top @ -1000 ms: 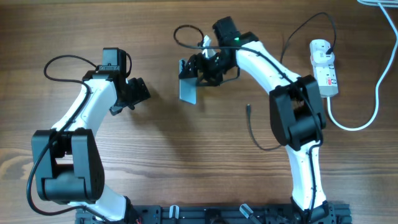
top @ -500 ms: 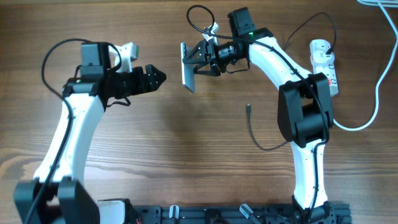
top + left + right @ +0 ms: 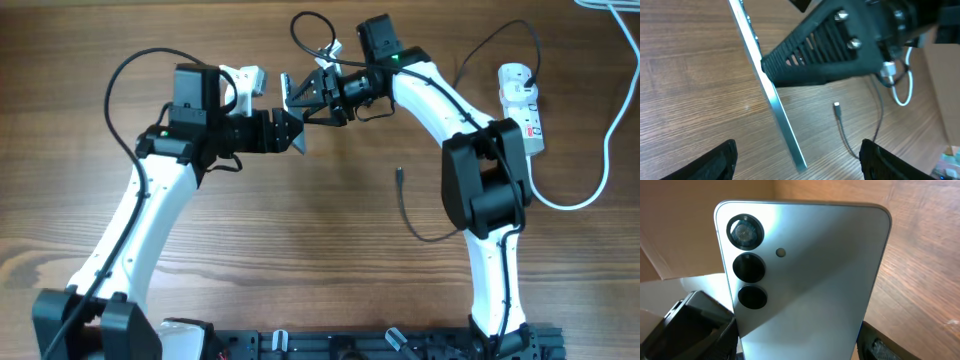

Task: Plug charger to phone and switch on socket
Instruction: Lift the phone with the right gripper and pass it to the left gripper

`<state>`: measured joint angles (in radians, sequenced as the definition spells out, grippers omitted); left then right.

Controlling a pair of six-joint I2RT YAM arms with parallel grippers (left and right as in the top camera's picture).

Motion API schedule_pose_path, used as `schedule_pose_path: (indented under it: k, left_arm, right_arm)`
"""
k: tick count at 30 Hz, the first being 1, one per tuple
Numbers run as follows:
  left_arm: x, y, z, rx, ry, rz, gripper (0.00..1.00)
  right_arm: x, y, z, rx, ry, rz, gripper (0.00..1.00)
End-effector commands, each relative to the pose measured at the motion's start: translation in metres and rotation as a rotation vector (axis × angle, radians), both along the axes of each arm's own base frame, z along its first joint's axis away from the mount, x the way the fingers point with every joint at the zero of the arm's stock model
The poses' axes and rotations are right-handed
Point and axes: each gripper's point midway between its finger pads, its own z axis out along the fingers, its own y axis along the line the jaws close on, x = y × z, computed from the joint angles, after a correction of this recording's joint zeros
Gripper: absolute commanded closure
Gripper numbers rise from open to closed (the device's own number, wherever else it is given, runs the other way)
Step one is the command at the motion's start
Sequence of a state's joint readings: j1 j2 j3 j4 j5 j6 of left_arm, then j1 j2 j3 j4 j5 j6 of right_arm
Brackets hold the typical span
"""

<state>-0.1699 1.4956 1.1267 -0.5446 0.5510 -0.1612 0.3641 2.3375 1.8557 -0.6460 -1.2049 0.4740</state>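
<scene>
Above the far side of the wooden table (image 3: 250,270), my 2 grippers meet at the phone (image 3: 810,275). The socket (image 3: 522,110) lies well off to my right, and I cannot tell from here whether its switch is on. My right gripper (image 3: 308,100) is clamped on the phone, holding it up on edge, clear of the wood, with its back and 3 lenses facing my right wrist. My left gripper (image 3: 290,132) is spread wide with nothing in it. Its fingers (image 3: 715,162) sit either side of the phone's lower edge and, as far as I can see, do not touch it. The charger (image 3: 412,225) lies loose on the table, its small tip (image 3: 836,105) well apart from the phone. Nothing is plugged into the phone yet, so I judge that connecting and switching both remain.
</scene>
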Motion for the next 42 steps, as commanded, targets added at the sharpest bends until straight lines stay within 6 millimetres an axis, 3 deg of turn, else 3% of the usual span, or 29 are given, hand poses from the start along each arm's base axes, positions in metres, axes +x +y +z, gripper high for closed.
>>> schedule_pose_path:
  k: [1,7,11,13,16,18,20,23,26,28,30,33,38,42]
  left_arm:
    - [0.005,0.003,-0.018,0.029,0.042,0.026,0.25]
    - [0.011,0.004,-0.028,0.042,0.049,0.034,0.37]
    - [0.011,0.004,-0.042,0.049,0.088,0.034,0.55]
    - [0.011,0.004,-0.042,0.049,0.088,0.034,0.75]
    - [0.012,0.004,-0.042,0.049,0.086,0.034,0.96]
    - [0.011,0.004,-0.043,0.044,0.102,0.045,0.96]
    - [0.009,0.005,-0.044,0.041,0.117,0.053,0.96]
    - [0.009,0.005,-0.041,0.002,0.154,0.1,0.96]
    - [0.011,0.005,0.0,-0.237,0.157,0.089,0.96]
    - [0.012,0.015,0.031,-0.417,0.172,0.082,0.96]
    - [0.009,0.028,0.06,-0.592,0.186,0.036,0.96]
    - [0.009,0.048,0.082,-0.743,0.255,0.061,0.96]
    - [0.006,0.048,0.088,-0.9,0.588,0.222,0.96]
    - [-0.013,0.025,0.099,-1.003,0.945,0.239,0.96]
  right_arm:
    - [-0.012,0.01,0.021,0.061,-0.008,0.047,0.48]
    - [-0.018,0.017,0.021,0.061,-0.008,0.065,0.48]
    - [-0.022,0.021,0.021,0.06,-0.008,0.075,0.47]
    - [-0.02,0.021,0.019,0.048,-0.012,0.069,0.47]
    - [-0.02,0.021,0.019,0.049,-0.013,0.068,0.34]
    - [-0.012,0.019,0.016,0.025,-0.009,0.036,0.11]
    - [0.0,0.014,0.017,0.021,-0.011,-0.006,0.05]
    - [0.018,-0.002,0.018,0.02,-0.006,-0.06,0.05]
    - [0.027,-0.023,0.026,0.067,0.007,-0.077,0.05]
    - [0.025,-0.029,0.036,0.131,-0.003,-0.044,0.1]
    - [0.013,-0.03,0.056,0.254,-0.014,0.036,0.22]
    - [0.001,-0.032,0.075,0.366,-0.006,0.108,0.17]
    - [0.001,-0.032,0.074,0.36,-0.003,0.105,0.12]
    - [0.014,-0.034,0.059,0.264,0.007,0.031,0.06]
